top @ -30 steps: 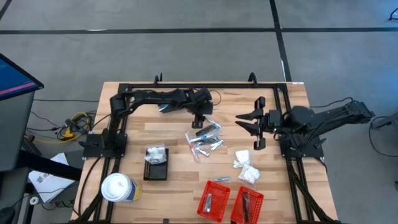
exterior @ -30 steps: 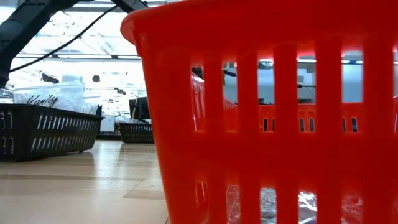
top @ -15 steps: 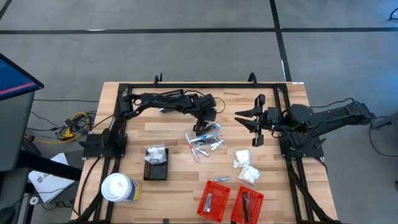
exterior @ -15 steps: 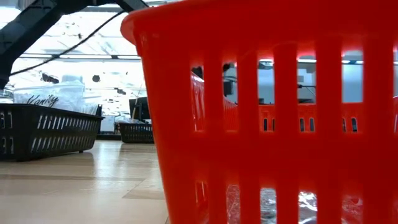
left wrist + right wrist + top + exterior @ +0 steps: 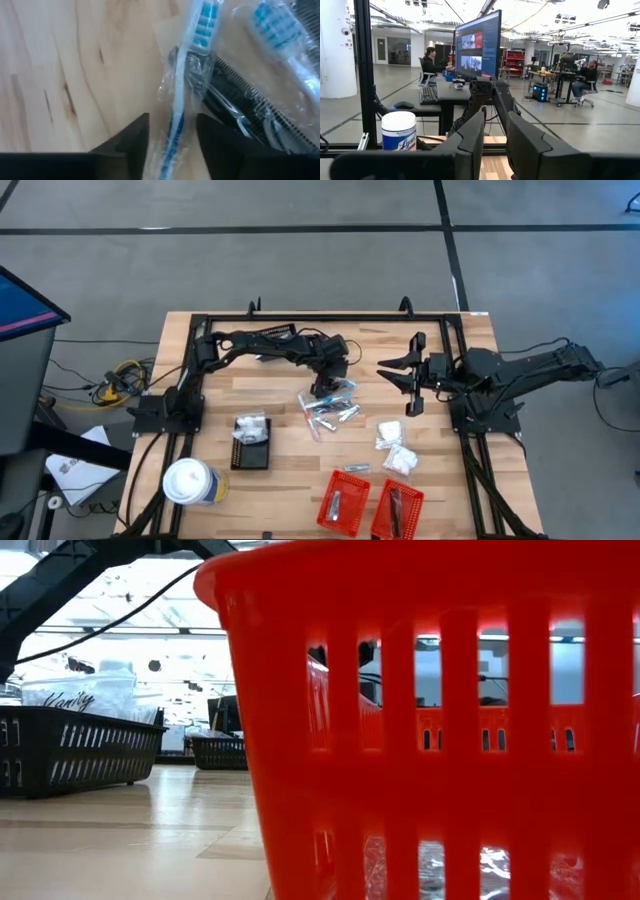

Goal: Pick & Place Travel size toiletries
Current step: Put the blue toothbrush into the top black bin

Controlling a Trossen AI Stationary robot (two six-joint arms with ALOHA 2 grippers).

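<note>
A heap of travel size toiletries [image 5: 330, 408], clear-wrapped and silvery, lies mid-table. My left gripper [image 5: 325, 388] points steeply down into its far end. In the left wrist view the gripper [image 5: 172, 120] is open, with a clear-wrapped blue and white toothbrush [image 5: 176, 112] running between its fingers. Beside that lie a dark comb [image 5: 250, 107] and a second wrapped toothbrush [image 5: 280, 25]. White packets [image 5: 396, 448] lie further right. My right gripper [image 5: 402, 380] hangs above the table's right side, its fingers [image 5: 475, 140] slightly apart around nothing. My left gripper comes from above, slanting down, with one finger [image 5: 135, 137] on each side of the wrapped toothbrush's handle [image 5: 172, 142], the fingers lying along it. The toothbrush lies flat on the wood. I cannot tell whether the fingers touch the wrap.
Two red slotted baskets [image 5: 343, 502] [image 5: 398, 510] stand at the near edge; one fills the low view [image 5: 430, 720]. A black basket [image 5: 250, 444] with white packets sits at the left, a white lidded cup [image 5: 190, 480] nearer. A black frame [image 5: 330, 318] rims the table.
My left gripper has gone down and toward the table's near edge, from beside the heap's far end onto it. The toiletries have stayed where they were.
</note>
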